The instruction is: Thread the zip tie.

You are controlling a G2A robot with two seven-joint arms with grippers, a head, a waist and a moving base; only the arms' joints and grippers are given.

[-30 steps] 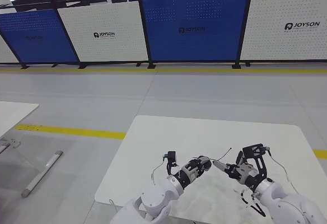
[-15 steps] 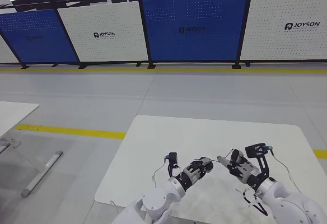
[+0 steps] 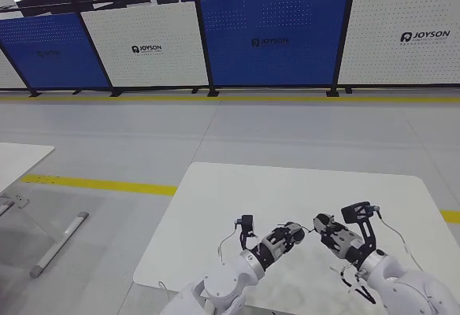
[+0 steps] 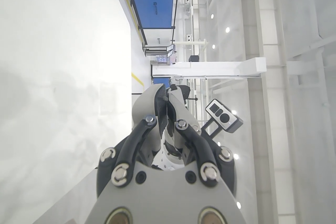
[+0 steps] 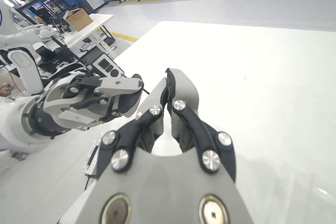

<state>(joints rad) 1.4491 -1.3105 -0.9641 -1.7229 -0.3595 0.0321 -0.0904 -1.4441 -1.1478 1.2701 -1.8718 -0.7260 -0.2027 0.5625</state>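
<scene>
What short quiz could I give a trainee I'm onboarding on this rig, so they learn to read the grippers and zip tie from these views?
1. True or false: the left gripper and the right gripper sit at opposite ends of the white table.
2. The right gripper's fingers are: A) wide open; B) shut; C) lying flat on the table.
3. What thin black thing bridges the gap between the two grippers?

Key: 1 false, they are close together above the table; 2 B; 3 the zip tie.
</scene>
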